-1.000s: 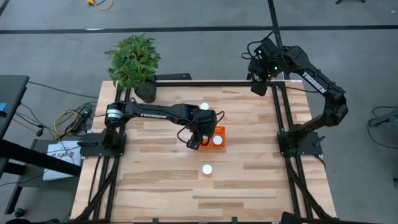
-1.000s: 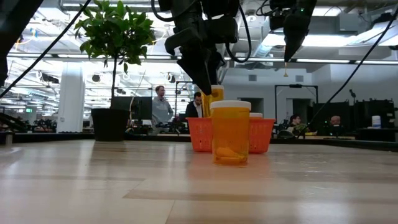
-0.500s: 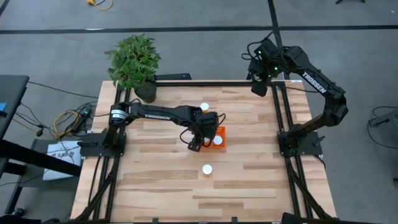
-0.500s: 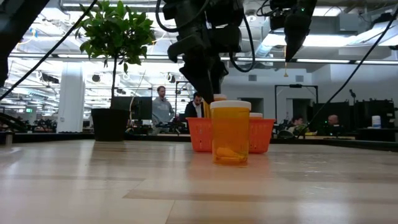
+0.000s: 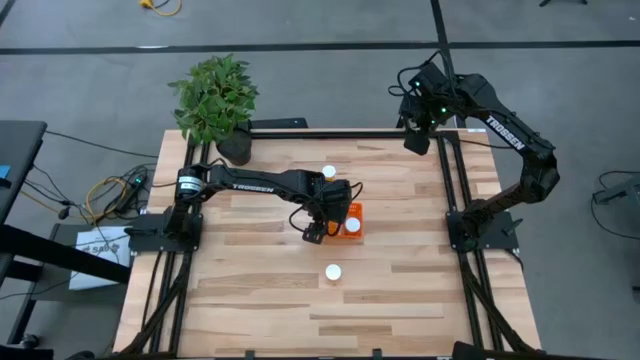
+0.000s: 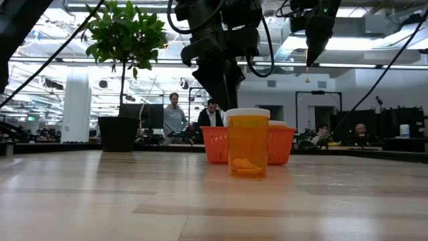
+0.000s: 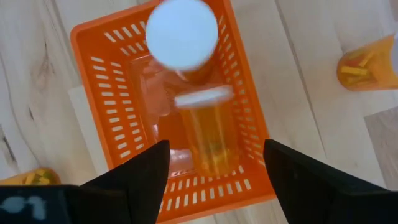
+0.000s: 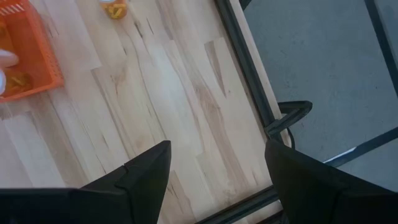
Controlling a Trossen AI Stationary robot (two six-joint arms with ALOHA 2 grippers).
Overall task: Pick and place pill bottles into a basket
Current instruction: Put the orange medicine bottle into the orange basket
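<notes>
From above, the left gripper (image 5: 322,222) hangs over the basket (image 5: 351,222); the right gripper (image 5: 417,128) waits beyond the table's far edge. Its wrist view shows fingers spread, empty, two pill bottles (image 7: 208,134) lying in the basket below.

pill bottles (image 7: 209,140): 4 | basket (image 7: 99,93): 1 | potted plant (image 5: 215,100): 1 | arms: 2

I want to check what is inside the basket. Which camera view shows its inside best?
The left wrist view: it looks straight down into the basket, where two pill bottles show. The high view shows the basket small and partly under the left gripper. The low view shows only its side wall; the right wrist view, one corner.
</notes>
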